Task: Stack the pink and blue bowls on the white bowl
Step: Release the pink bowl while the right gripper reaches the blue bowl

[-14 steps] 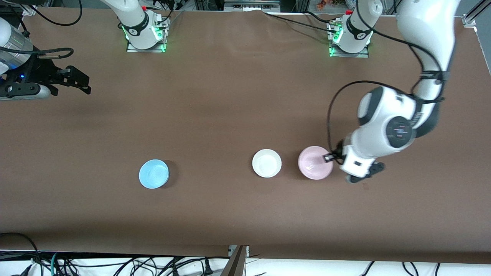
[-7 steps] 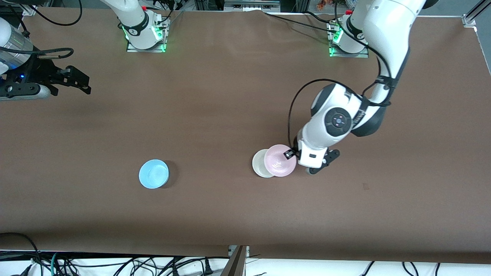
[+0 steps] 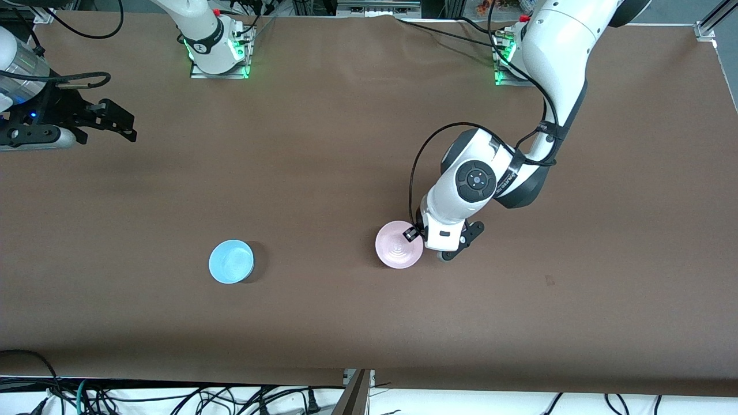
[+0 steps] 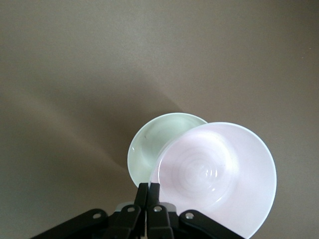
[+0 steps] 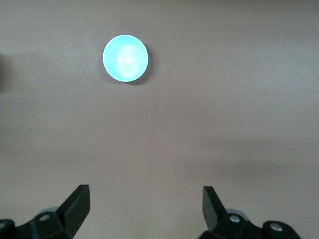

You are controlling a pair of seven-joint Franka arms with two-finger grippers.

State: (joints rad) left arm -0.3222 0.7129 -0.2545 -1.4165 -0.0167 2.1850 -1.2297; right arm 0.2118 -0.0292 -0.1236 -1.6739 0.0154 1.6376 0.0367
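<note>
With the pink bowl point(image 3: 399, 251) pinched by its rim in my left gripper point(image 3: 416, 233), I have it in the air over the white bowl point(image 4: 159, 144), which the front view hides completely beneath it. My wrist camera shows the pink one sitting off-centre, a crescent of white showing past its edge, so I judge the first stack is close but not made: I need to line it up, lower it and let go. The blue bowl point(image 3: 231, 261) is untouched, alone on the table point(image 3: 346, 144) toward the right arm's end, about as near the front edge as the other two. My left arm reaches from its base at the back edge, elbow bent, wrist pointing down mid-table. My right gripper point(image 5: 147, 204) waits by the table's end edge on its side, fingers spread wide, holding nothing.
</note>
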